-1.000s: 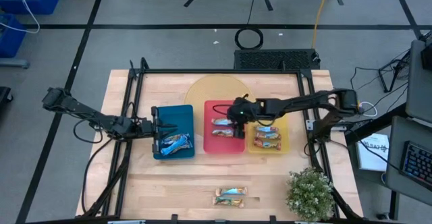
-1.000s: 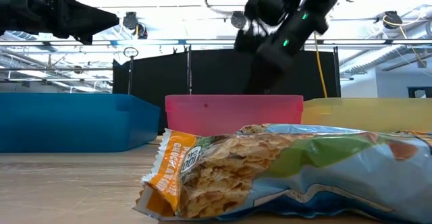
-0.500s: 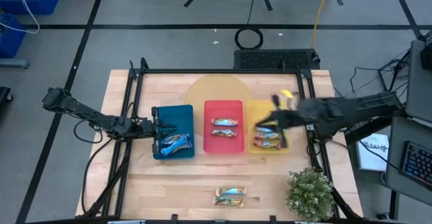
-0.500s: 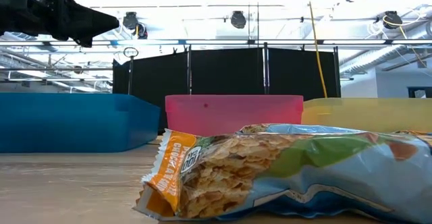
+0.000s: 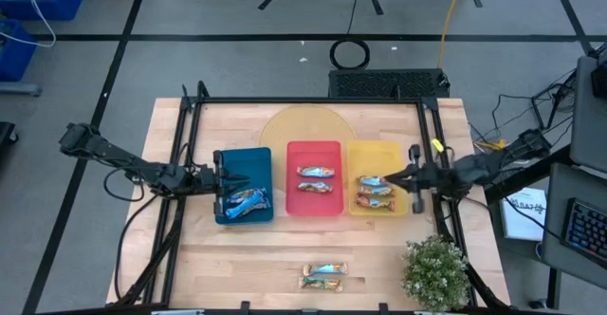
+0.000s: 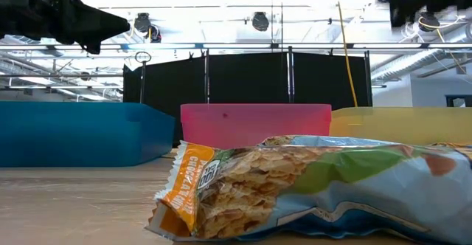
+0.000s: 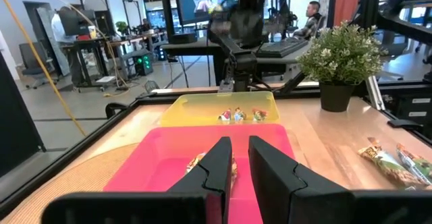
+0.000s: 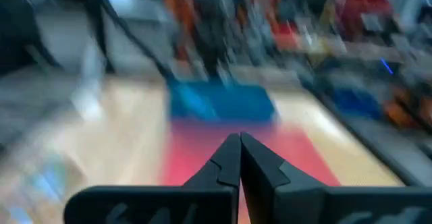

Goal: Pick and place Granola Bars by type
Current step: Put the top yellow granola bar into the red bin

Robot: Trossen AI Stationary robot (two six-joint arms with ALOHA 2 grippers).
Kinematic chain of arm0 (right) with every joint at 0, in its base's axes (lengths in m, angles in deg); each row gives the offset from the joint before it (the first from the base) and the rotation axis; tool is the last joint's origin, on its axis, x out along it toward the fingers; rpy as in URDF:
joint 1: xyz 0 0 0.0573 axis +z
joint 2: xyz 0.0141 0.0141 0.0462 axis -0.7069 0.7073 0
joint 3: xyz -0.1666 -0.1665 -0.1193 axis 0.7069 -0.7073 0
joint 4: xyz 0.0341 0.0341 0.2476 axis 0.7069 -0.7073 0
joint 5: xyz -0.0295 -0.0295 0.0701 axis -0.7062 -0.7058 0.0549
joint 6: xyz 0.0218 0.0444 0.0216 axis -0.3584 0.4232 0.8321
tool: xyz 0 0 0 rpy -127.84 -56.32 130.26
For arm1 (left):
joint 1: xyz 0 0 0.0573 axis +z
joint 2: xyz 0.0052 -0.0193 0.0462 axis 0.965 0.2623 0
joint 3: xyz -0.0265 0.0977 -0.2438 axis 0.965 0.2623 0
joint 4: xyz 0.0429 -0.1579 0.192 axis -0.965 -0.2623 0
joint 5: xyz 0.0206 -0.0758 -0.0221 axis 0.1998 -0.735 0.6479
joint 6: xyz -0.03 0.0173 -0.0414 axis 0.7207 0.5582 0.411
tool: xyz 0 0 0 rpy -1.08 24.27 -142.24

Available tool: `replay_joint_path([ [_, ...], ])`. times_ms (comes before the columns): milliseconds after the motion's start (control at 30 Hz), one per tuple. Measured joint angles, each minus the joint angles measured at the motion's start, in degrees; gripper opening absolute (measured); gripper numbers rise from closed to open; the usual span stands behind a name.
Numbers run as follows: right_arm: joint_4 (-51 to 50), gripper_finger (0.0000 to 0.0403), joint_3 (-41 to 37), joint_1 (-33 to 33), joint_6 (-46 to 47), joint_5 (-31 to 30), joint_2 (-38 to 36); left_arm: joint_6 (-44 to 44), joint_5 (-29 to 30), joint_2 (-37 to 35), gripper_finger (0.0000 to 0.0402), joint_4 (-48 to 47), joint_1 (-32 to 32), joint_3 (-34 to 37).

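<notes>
Bright blue granola bars (image 5: pixel 247 201) lie in the blue tray (image 5: pixel 248 160). Two bars (image 5: pixel 316 179) lie in the red tray (image 5: pixel 315 152), and three blue-and-orange bars (image 5: pixel 376 191) in the yellow tray (image 5: pixel 379 151). Two tan-and-light-blue bars (image 5: pixel 322 276) lie on the table near its front edge, one large in the low view (image 6: pixel 295 190). My left gripper (image 5: pixel 220 177) hovers over the blue tray's left side, its fingers (image 7: pixel 241 163) a narrow gap apart and empty. My right gripper (image 5: pixel 410 178) is shut and empty above the yellow tray's right rim.
A potted plant (image 5: pixel 434 269) stands at the table's near right corner. A round pale board (image 5: pixel 302 127) lies behind the trays. Black frame rails (image 5: pixel 185 144) run along the table's left, far and right sides. Bare wood lies between the trays and the front bars.
My right gripper has drawn back from above the red tray toward the table's right edge and now hangs over the yellow tray's right rim. It has left the low view's middle. The bars in the trays lie still.
</notes>
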Motion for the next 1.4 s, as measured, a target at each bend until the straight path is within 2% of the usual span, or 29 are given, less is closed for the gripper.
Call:
replay_joint_path([
  [100, -8.9, 0.0, -1.1, -1.4, 1.1, -1.8, -2.9, 0.0, 0.2, 0.0, 0.006, -0.1, 0.0, 0.0],
  [200, -13.2, 0.0, -1.0, -4.0, 1.9, -4.7, -7.9, -0.1, 0.3, 0.0, 0.006, -0.4, 0.0, 0.0],
  [333, -14.8, 0.0, -1.0, -6.5, 2.0, 2.8, -13.7, -0.6, 0.5, 0.0, 0.006, -0.4, 0.0, 0.0],
  [567, -8.1, 0.0, -5.6, -7.4, 5.0, -0.1, -17.1, -0.8, 3.1, 0.0, 0.006, -0.7, 0.0, 0.0],
  [700, -5.7, 0.0, -9.9, -7.4, 4.3, -0.1, -16.6, 3.1, 3.9, 0.1, 0.006, -1.0, -0.2, -0.2],
  [800, -5.5, 0.0, -11.5, -7.3, 3.8, -0.1, -16.6, 6.0, 3.1, 2.4, 0.006, -2.4, -2.7, -3.0],
  [933, -4.9, 0.0, -12.5, -7.3, 2.9, -0.1, -16.6, 8.0, 7.7, 12.7, 0.006, -6.2, -8.0, -11.1],
  [1067, -4.8, 0.0, -12.6, -7.3, 1.6, -0.1, -16.6, 9.5, 10.4, 29.2, 0.006, -14.4, -11.3, -23.6],
  [1167, -4.7, 0.0, -12.6, -7.3, 1.2, -0.1, -16.6, 10.7, 10.6, 42.0, 0.006, -21.4, -12.7, -36.4],
  [1233, -4.8, 0.0, -12.6, -7.3, 1.0, -0.1, -16.6, 12.7, 9.8, 50.7, 0.0061, -29.9, -13.4, -45.9],
  [1333, -4.9, 0.0, -12.6, -7.3, 1.2, 0.6, -16.6, 15.0, 7.0, 63.0, 0.0068, -41.3, -13.8, -60.3],
  [1400, -5.0, 0.0, -12.6, -7.3, 1.2, 3.3, -16.5, 17.0, 3.7, 69.9, 0.0082, -46.9, -13.6, -69.9],
])
